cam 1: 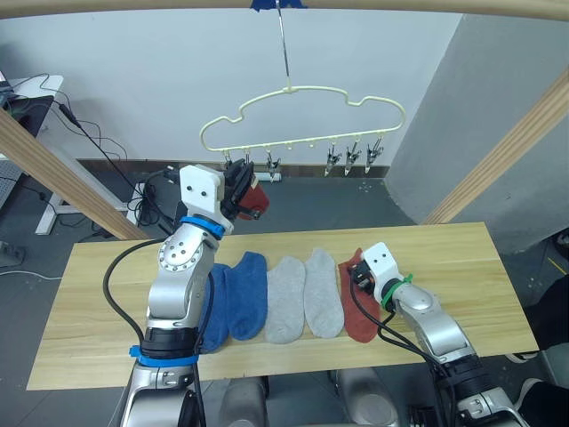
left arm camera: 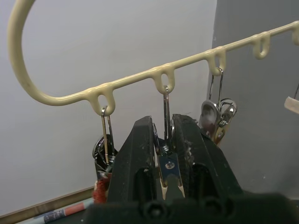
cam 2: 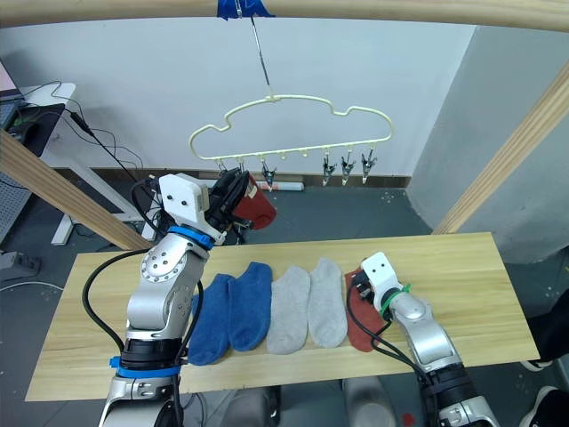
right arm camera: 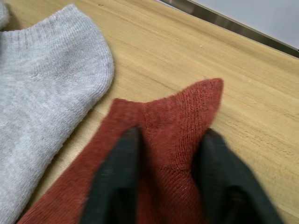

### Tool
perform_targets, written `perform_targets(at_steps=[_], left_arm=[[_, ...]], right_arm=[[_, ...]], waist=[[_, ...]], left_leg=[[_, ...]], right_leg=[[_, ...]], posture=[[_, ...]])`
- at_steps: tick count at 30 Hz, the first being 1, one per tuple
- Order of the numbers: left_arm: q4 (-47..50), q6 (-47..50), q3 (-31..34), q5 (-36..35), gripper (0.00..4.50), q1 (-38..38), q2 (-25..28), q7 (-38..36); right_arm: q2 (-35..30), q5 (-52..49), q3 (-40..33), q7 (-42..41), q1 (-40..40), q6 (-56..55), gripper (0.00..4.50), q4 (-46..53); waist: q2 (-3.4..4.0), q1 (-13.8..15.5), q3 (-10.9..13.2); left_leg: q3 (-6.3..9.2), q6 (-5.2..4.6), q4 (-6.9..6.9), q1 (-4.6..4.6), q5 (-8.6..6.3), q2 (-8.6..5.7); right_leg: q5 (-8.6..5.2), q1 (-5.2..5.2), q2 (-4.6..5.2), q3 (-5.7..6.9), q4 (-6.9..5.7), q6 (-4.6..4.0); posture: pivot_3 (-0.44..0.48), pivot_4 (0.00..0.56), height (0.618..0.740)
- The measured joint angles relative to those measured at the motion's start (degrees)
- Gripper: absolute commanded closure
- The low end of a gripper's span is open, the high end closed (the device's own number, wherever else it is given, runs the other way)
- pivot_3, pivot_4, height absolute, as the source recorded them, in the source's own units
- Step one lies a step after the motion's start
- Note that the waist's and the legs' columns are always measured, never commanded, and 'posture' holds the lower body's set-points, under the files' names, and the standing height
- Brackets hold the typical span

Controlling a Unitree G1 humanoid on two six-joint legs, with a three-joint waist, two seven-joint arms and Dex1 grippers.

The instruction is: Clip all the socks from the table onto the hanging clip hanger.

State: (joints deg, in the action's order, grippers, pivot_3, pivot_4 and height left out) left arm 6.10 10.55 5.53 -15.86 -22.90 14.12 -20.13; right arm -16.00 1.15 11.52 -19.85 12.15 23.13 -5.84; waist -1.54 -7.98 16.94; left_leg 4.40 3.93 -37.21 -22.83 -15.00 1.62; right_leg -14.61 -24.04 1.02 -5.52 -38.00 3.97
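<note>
The pale yellow clip hanger [cam 1: 302,93] hangs from the top pole over the far side of the table [cam 1: 462,258]. My left gripper [left arm camera: 163,140] is raised to the hanger's left end, shut on the second metal clip [left arm camera: 167,161]. A rust red sock [cam 1: 254,197] dangles beside it, seemingly from the leftmost clip [left arm camera: 103,151]. On the table lie two blue socks [cam 1: 240,298], two light grey socks [cam 1: 302,298] and another rust red sock [right arm camera: 177,116]. My right gripper [right arm camera: 163,182] rests on that sock's cuff, closing on a raised fold of it.
Thick wooden poles [cam 1: 53,169] slant down at both sides, and another runs across the top. Several free clips [cam 1: 353,156] hang at the hanger's right end. Cables and a white desk leg [cam 1: 53,209] are on the floor at far left. Bare tabletop lies to the right.
</note>
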Motion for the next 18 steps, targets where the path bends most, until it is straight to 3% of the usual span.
perform_targets(at_steps=[2,6,10,14,18], left_arm=[[0.16,0.81,0.36,-1.11,4.18,-0.02,0.33,-0.7],[0.89,4.22,1.18,-4.33,4.18,-0.59,1.49,-2.19],[1.92,6.76,1.4,-6.47,4.18,-1.09,1.92,-3.19],[3.11,9.2,1.52,-8.29,4.18,-1.57,2.19,-3.36],[3.93,11.35,1.6,-9.58,4.18,-1.67,2.38,-3.36]], right_arm=[[-0.06,0.27,0.19,-0.13,-0.1,-0.01,4.46,0.39],[-2.61,2.17,3.7,-4.39,2.79,-0.11,4.5,4.75],[-2.77,3.5,6.85,-8.61,11.66,-2.1,4.5,7.28],[-0.06,4.96,10.98,-12.27,21.12,-6.47,4.5,5.9],[3.52,5.68,13.38,-13.85,25.45,-9.42,4.5,1.69]], waist=[[0.0,0.0,0.0],[0.04,-0.36,0.11],[0.03,-0.46,0.12],[0.03,-0.48,0.12],[0.03,-0.2,0.13]], left_leg=[[0.0,0.0,0.01,0.0,0.0,0.0],[-0.04,0.0,0.01,-0.01,0.0,0.0],[0.0,0.0,0.02,-0.01,0.0,0.05],[0.03,0.0,0.04,-0.03,0.0,0.05],[0.06,0.0,0.07,-0.11,0.0,0.03]], right_leg=[[0.0,-0.01,0.0,0.0,0.0,0.0],[0.0,-0.05,-0.01,-0.03,0.0,0.01],[0.0,-0.06,-0.06,0.0,0.0,0.0],[0.0,-0.06,-0.05,0.03,0.01,-0.01],[0.0,-0.08,0.03,0.09,0.1,-0.01]], posture=[[-0.188,0.315,0.74],[-0.195,0.316,0.74],[-0.203,0.316,0.74],[-0.208,0.313,0.74],[-0.206,0.309,0.74]])
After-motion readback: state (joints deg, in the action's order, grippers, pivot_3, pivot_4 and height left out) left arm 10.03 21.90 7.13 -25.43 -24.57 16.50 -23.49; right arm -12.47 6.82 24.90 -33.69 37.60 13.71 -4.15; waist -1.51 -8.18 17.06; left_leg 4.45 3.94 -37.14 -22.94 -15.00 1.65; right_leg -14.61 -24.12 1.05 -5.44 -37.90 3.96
